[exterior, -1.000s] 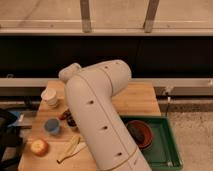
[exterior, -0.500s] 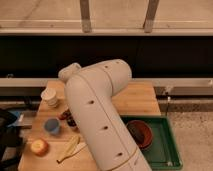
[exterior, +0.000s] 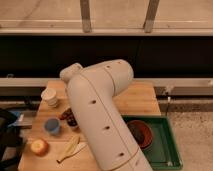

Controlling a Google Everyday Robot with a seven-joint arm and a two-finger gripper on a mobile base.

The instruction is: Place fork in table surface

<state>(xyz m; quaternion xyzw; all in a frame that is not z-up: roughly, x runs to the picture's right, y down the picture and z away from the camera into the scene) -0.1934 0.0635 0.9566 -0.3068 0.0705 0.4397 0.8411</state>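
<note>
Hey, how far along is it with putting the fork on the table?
Done: nothing confirmed; no fork shows on the wooden table surface. In hand: the hand is shut but hidden behind the white arm, so a held fork can't be confirmed. Left: setting the fork down on bare wood, then releasing.

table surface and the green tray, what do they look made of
Table surface: likely wood, matte, going by its light-brown tone and lack of glare. Green tray: probably plastic, with smooth uniform colour and a raised rim. The gripper is hidden behind the arm.
</note>
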